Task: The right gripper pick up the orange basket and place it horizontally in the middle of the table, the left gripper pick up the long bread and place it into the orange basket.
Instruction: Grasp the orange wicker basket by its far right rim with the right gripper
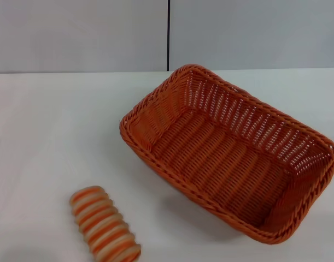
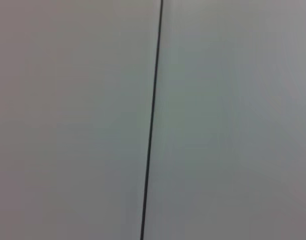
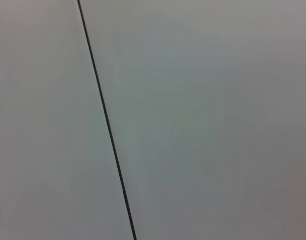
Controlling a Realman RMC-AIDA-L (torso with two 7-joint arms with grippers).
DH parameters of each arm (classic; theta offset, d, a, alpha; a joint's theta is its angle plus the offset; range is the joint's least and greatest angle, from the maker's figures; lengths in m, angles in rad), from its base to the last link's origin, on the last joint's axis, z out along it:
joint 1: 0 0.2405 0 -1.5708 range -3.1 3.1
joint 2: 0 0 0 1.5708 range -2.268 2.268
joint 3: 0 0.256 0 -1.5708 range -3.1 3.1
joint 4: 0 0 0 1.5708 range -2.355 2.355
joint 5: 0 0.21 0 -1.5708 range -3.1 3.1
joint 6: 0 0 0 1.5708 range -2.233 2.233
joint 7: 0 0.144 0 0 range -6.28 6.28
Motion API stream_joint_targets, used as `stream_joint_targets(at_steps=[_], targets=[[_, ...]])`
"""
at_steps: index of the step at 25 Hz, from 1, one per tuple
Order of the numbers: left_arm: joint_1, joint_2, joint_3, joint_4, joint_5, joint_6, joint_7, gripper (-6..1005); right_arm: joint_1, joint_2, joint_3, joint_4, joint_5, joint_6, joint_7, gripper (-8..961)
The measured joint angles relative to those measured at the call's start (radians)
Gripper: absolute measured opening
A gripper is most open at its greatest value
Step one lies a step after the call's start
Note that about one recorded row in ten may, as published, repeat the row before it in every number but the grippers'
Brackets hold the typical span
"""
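Sitting on the white bench (image 1: 41, 136), right of centre and toward the robot's right: the orange basket (image 1: 232, 155), upright, open side up, turned at a slant so one corner is pointing at the far edge and another at the near right. Holding nothing inside. Lying on the bench near the front edge, to the left of the basket and well apart from it: the long bread (image 1: 105, 224), on its side, angled, striped orange and cream. Neither claw showing in any view, so impossible to tell how far open, but both gripping nothing. Both wrist views facing only a pale grey wall (image 2: 233, 120) with a thin dark seam (image 2: 151, 120).
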Motion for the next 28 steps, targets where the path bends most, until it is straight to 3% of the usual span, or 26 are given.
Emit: stream_joint_targets(at_steps=[17, 20, 22, 25, 26, 28], targets=[[0.003, -0.001, 0.067, 0.003, 0.001, 0.038, -0.001, 739, -0.004, -0.001, -0.003, 0.0, -0.004, -0.008, 0.001, 798], [-0.001, 0.003, 0.131, 0.125, 0.002, 0.032, -0.187, 739, -0.012, -0.001, -0.001, -0.005, -0.004, -0.001, 0.007, 798], [-0.001, 0.003, 0.131, 0.125, 0.002, 0.032, -0.187, 739, -0.02, 0.0, 0.005, -0.01, -0.004, 0.003, 0.024, 798], [0.021, 0.003, 0.243, 0.393, 0.005, -0.022, -0.55, 739, -0.031, 0.0, 0.008, -0.013, 0.001, 0.005, 0.05, 798], [0.021, 0.003, 0.243, 0.393, 0.005, -0.022, -0.55, 739, -0.035, -0.001, 0.009, -0.014, 0.003, 0.005, 0.056, 798], [0.029, 0.004, 0.285, 0.529, 0.034, -0.077, -0.721, 739, -0.04, -0.001, 0.009, -0.019, 0.004, 0.006, 0.062, 798]])
